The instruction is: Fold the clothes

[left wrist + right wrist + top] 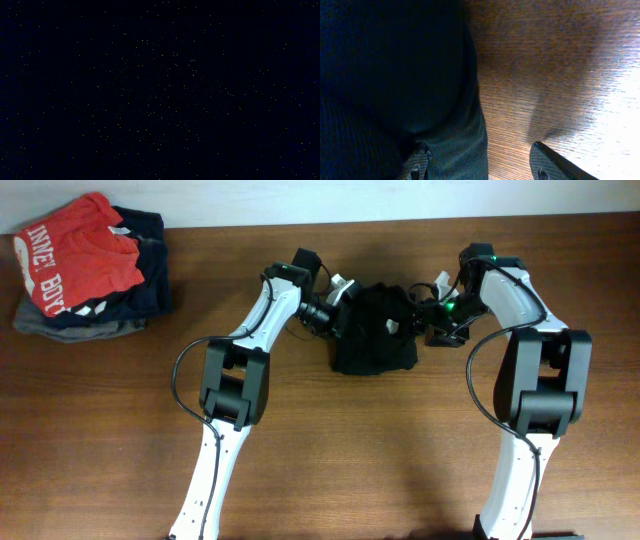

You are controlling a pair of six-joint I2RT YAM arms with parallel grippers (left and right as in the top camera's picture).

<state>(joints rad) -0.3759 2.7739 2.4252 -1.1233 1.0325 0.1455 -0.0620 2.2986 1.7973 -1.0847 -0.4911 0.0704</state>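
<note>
Clothes (375,330): one black top, bunched in a crumpled heap at upper centre of the overhead frame, on the counter (400,470). No sleeve, collar or hem can be told apart within the heap.

Left claw (336,308): set against the heap's left edge. The left wrist view is entirely dark, presumably because the lens is covered by black cloth. Whether this claw is spread or pinching cannot be told.

Right claw (481,165): spread wide. One finger (417,164) is seen on the cloth near its edge, at lower left of the wrist frame, and the other is over bare wood at lower right. Nothing is pinched.

Handling (judged): soft, light, limp fabric, with a fine weave visible at close range. No shape will be held, it will drape and drag, and several layers may be lifted together. It is not fragile. Hold is best taken at an outer edge or corner, one per claw on opposite sides, so that the heap can be drawn flat before any fold is made. Flattening is judged not yet done.

A red shirt (75,255) and a navy garment (148,275) are stacked at upper left, well apart.
</note>
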